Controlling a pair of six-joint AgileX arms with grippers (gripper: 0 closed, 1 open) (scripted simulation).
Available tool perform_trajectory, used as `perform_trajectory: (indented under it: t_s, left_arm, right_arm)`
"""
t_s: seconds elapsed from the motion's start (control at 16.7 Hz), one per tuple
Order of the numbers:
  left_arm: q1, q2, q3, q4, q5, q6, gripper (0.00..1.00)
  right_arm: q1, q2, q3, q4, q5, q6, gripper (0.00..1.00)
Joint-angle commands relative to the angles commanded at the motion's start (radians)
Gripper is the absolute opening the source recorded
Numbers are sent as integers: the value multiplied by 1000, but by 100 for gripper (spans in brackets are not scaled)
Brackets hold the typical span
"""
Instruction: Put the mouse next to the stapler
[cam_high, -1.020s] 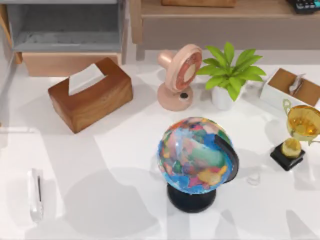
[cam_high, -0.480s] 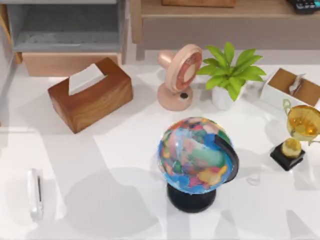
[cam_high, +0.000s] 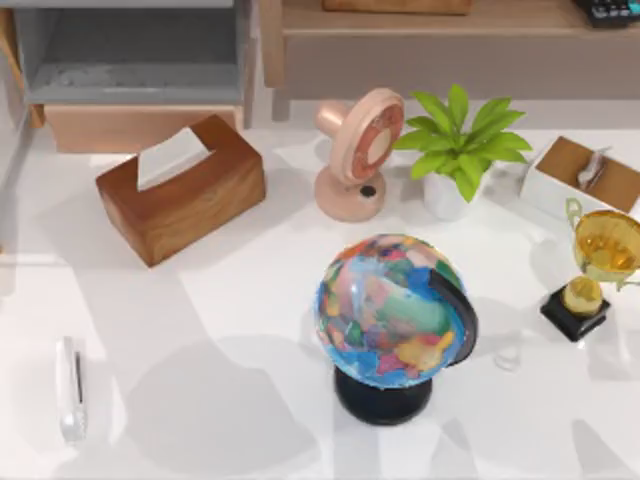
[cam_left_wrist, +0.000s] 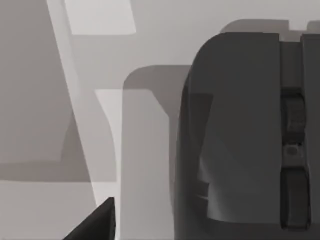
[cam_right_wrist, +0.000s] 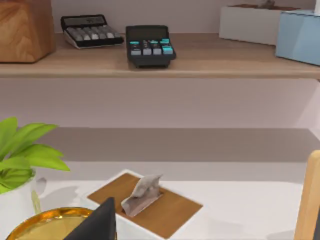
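Globe (cam_high: 392, 310): coloured map patches, no names readable.
Calculators (cam_right_wrist: 149, 45): keys and display on each, at 11 to 12 o'clock on the shelf in the right wrist view; no digits legible.
Trophy (cam_high: 600, 262): no inscription legible.
Readable text: none.
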Motion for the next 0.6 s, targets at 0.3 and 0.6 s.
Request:
perform_trajectory:
  t_s: [0.3,0.6]
  left_arm:
    - [-8,22,-14,34,-1,-7,100]
    - [-8,22,-14,34,-1,-7,85]
  right_arm:
    - [0,0,0,0,0,0,100]
    - [0,0,0,0,0,0,100]
